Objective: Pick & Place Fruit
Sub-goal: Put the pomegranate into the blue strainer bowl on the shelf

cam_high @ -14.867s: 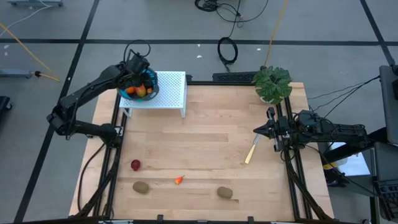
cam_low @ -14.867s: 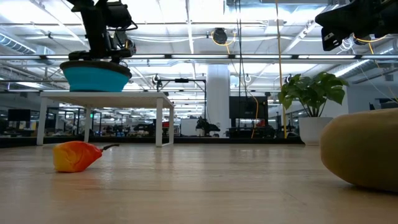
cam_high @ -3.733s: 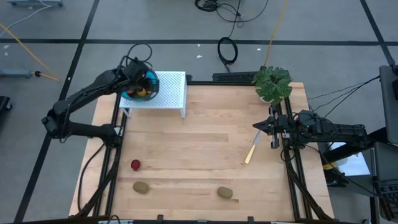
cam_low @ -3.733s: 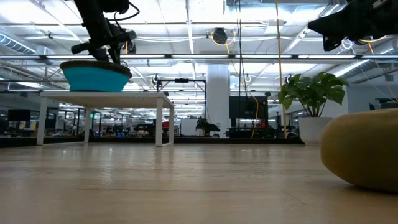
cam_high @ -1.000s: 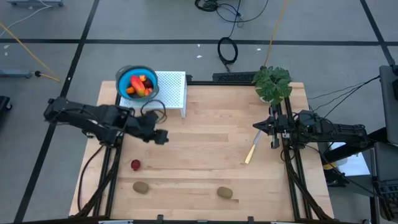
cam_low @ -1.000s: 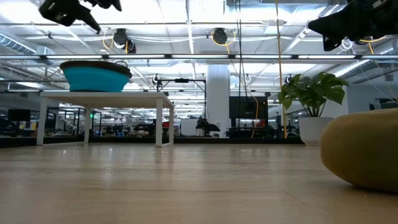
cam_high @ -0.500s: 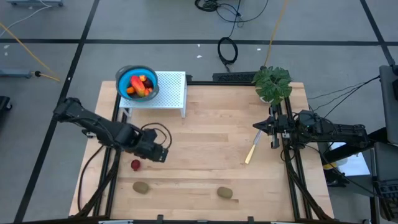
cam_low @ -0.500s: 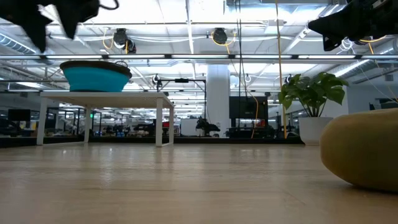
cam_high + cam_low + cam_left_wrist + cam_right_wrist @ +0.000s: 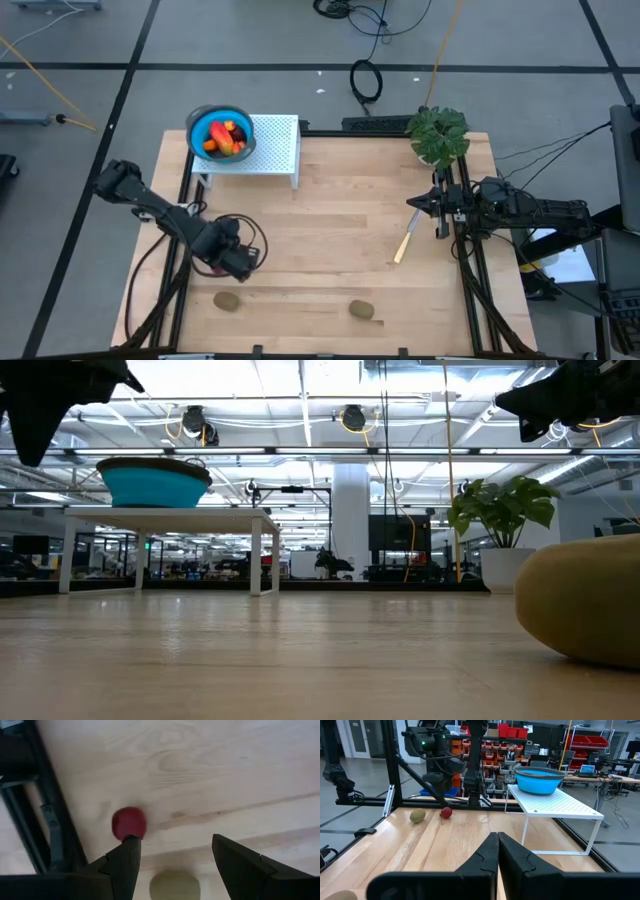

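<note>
— How far along are they?

— Partway, I'd say. The bowl (image 9: 222, 136) on the white stand (image 9: 275, 148), up at eleven o'clock on the worktop (image 9: 330, 220), already has orange and red fruit (image 9: 226, 139) in it. Left on the wood: a red ball (image 9: 129, 823) and two kiwis (image 9: 228, 300), (image 9: 361, 311) along the six o'clock edge.

— And the left tool (image 9: 175, 860)?

— Down at about eight o'clock, fingers apart, empty. The red ball sits just off the tip of one finger, not between them; the nearer kiwi lies just past it.

— The right tool (image 9: 497, 850)?

— Parked at three o'clock, closed on nothing, near the yellow stick (image 9: 405, 243).
</note>
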`<state>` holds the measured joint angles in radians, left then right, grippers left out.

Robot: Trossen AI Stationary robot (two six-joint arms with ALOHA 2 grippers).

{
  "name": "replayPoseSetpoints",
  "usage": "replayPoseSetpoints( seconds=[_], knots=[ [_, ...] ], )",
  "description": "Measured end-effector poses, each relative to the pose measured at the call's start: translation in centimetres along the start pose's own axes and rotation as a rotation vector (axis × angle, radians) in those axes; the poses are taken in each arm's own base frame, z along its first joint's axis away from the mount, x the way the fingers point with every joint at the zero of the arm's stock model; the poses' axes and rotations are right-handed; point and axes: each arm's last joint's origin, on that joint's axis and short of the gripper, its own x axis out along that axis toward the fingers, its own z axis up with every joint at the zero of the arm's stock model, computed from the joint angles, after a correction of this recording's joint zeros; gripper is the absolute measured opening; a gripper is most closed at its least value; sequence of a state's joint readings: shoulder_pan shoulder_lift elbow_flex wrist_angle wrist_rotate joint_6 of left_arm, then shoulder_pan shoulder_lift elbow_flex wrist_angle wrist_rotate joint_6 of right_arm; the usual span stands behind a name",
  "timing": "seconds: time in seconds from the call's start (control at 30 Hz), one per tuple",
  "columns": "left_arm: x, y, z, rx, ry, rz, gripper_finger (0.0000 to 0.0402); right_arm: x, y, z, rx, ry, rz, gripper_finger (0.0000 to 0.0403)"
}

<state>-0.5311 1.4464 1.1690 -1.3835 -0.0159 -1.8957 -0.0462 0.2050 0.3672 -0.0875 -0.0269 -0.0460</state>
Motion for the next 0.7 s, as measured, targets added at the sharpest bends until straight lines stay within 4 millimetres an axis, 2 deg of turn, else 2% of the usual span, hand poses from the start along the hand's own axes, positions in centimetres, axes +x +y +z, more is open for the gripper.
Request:
replayPoseSetpoints(
  seconds=[0.47, 0.7],
  knots=[
    [0.2, 1.5, -1.5, -0.161, -0.016, 0.095, 0.0248, 0.0, 0.0, 0.0, 0.0, 0.0, 0.0, 0.0],
    [1.2, 2.1, -2.1, -0.211, -0.008, 0.142, 0.0314, 0.0, 0.0, 0.0, 0.0, 0.0, 0.0, 0.0]
  ],
)
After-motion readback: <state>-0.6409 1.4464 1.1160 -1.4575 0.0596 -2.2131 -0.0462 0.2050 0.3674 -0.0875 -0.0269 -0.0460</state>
